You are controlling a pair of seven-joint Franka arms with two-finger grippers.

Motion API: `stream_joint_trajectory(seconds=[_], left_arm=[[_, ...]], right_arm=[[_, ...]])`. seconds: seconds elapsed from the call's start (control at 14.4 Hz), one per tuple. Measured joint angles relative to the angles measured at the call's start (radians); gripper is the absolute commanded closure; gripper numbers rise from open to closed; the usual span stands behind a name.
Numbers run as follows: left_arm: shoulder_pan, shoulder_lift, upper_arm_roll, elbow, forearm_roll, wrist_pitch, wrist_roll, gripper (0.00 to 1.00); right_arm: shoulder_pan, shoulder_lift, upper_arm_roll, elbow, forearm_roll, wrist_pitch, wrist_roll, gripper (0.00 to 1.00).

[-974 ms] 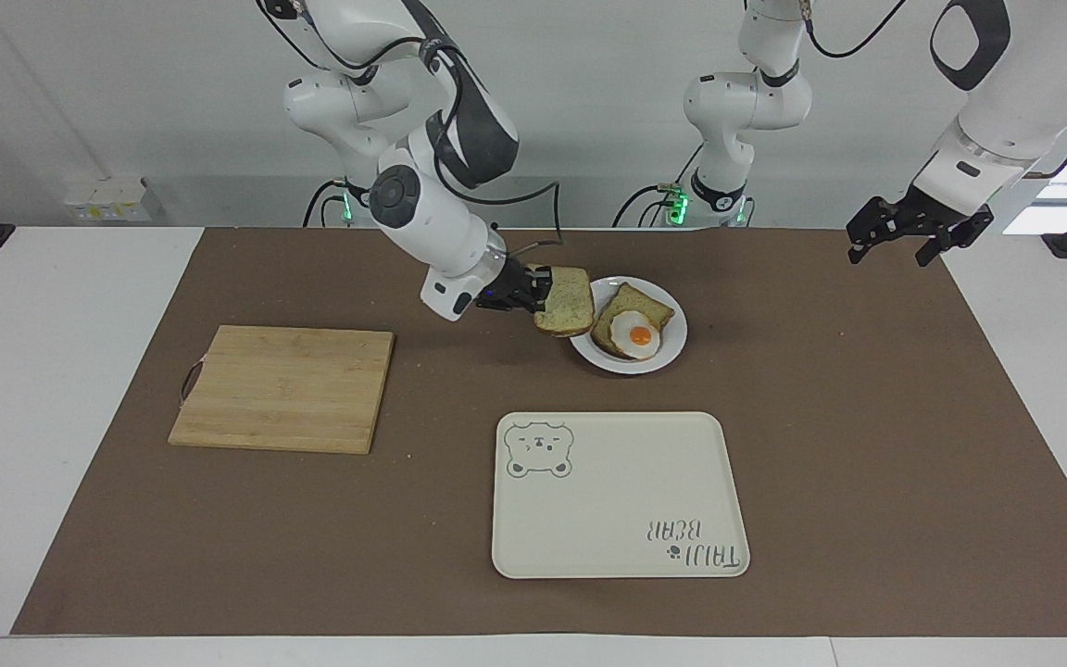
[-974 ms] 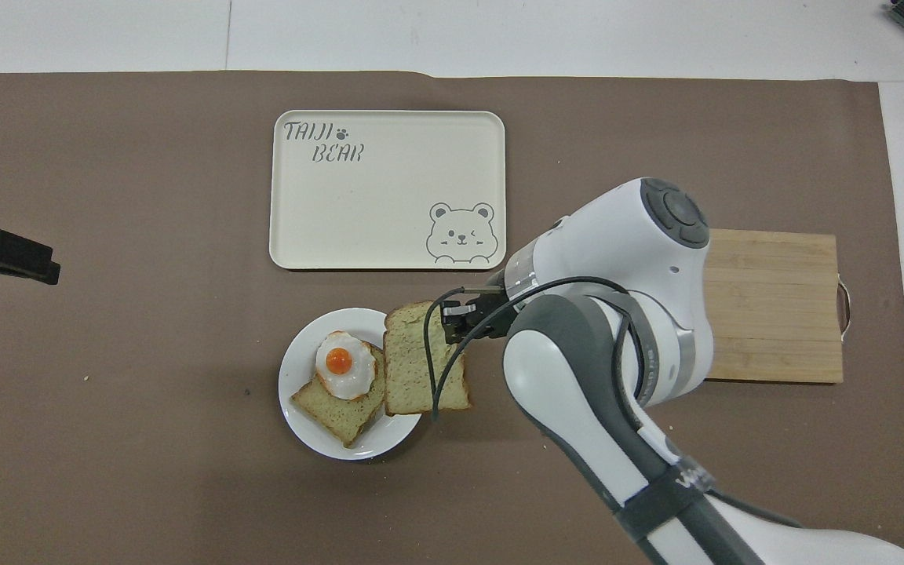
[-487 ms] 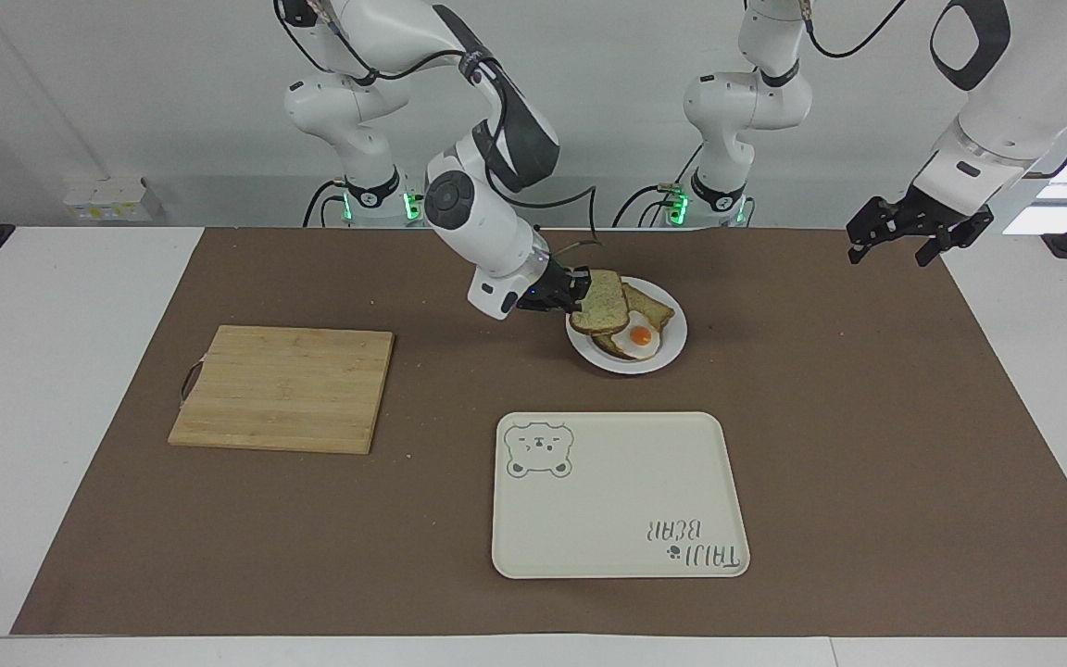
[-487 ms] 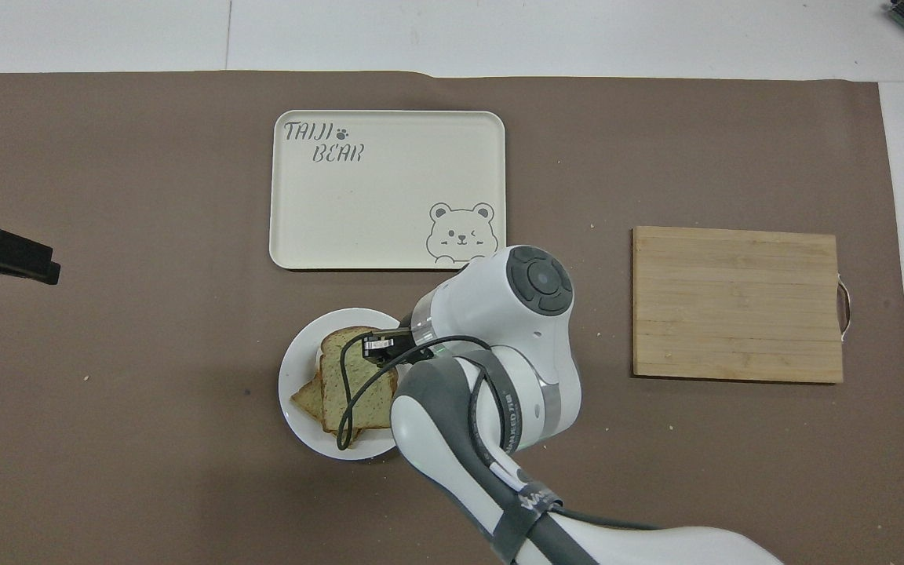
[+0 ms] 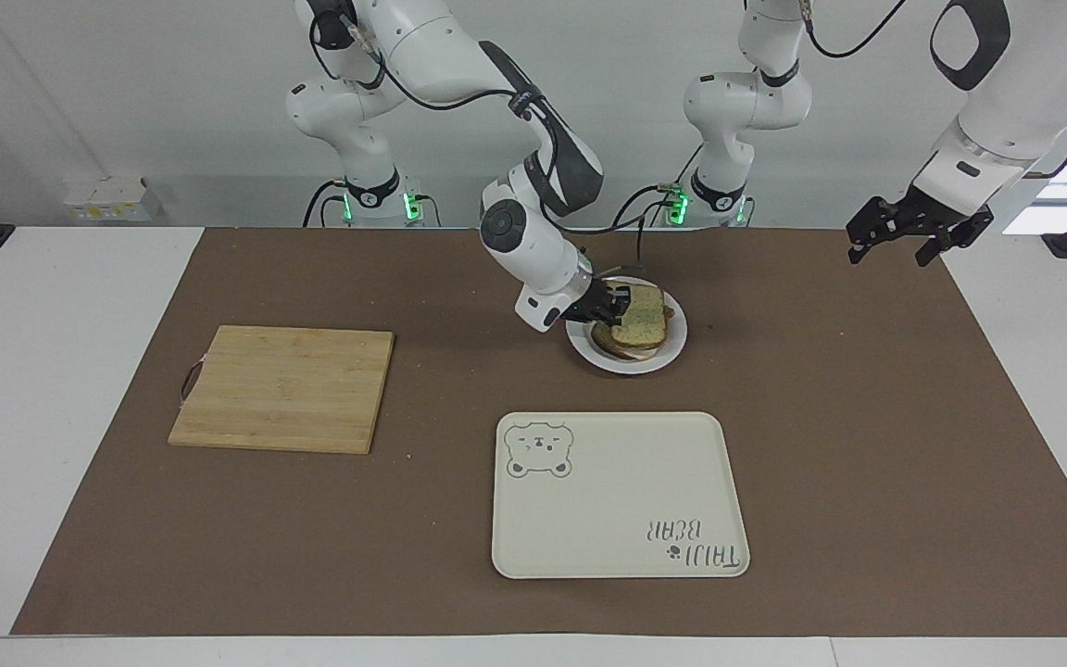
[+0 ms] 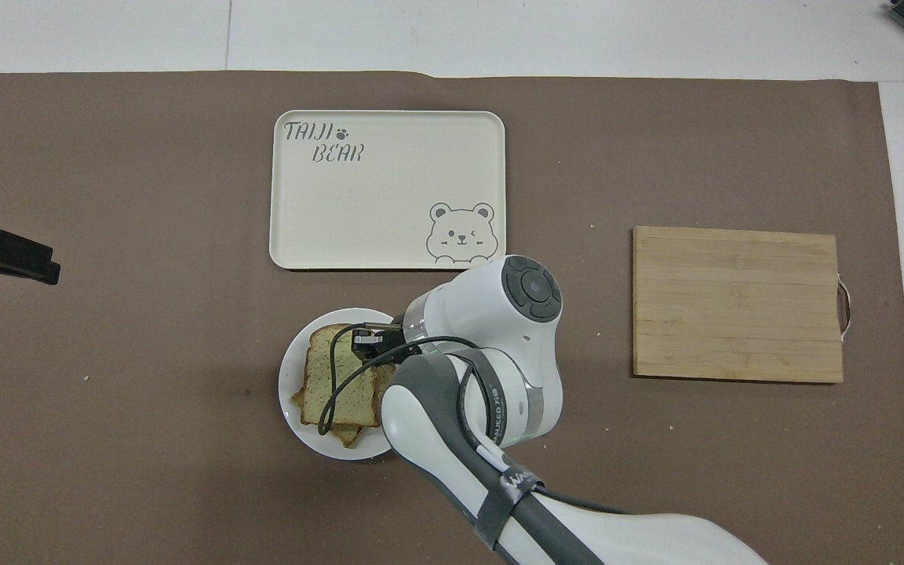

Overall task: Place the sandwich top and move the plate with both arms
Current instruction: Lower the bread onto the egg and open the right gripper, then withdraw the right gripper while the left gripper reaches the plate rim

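Overhead view: the right arm's black two-finger gripper [image 6: 364, 343] is clamped on the pale speckled bread slice [image 6: 326, 377], lying over the toast on the small round white plate [image 6: 292, 369], 6 o'clock of the cream tray [image 6: 389, 235]. Placing step; next, I judge, release. Left gripper [image 5: 904, 232] waits, seemingly open.

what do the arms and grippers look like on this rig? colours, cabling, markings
Both arms are glossy white jointed shells with dark grey joint covers and round grey end caps. The right arm has a loose black cable looping from its wrist to its black two-finger right gripper, plus a dark band with white lettering on the forearm, unreadable here. The left arm ends in a black skeletal-looking left gripper. Green lights glow at both bases.
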Motion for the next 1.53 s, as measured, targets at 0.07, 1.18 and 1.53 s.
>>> stream_joint_trajectory(seconds=[0.07,1.18,1.53], left_arm=[[0.0,0.0,0.0,0.0,0.0,0.0,0.0,0.0],[0.0,-0.047,-0.008,-0.306,-0.166,0.222,0.073,0.0],[-0.006,-0.058,-0.014,-0.5,-0.262,0.387,0.147,0.0]], right_arm=[[0.0,0.0,0.0,0.0,0.0,0.0,0.0,1.0],[-0.019,0.003,-0.018,0.0,-0.261,0.023,-0.051,0.0],[-0.132,-0.082,-0.022,0.017,-0.366,0.018,-0.057,0.0]])
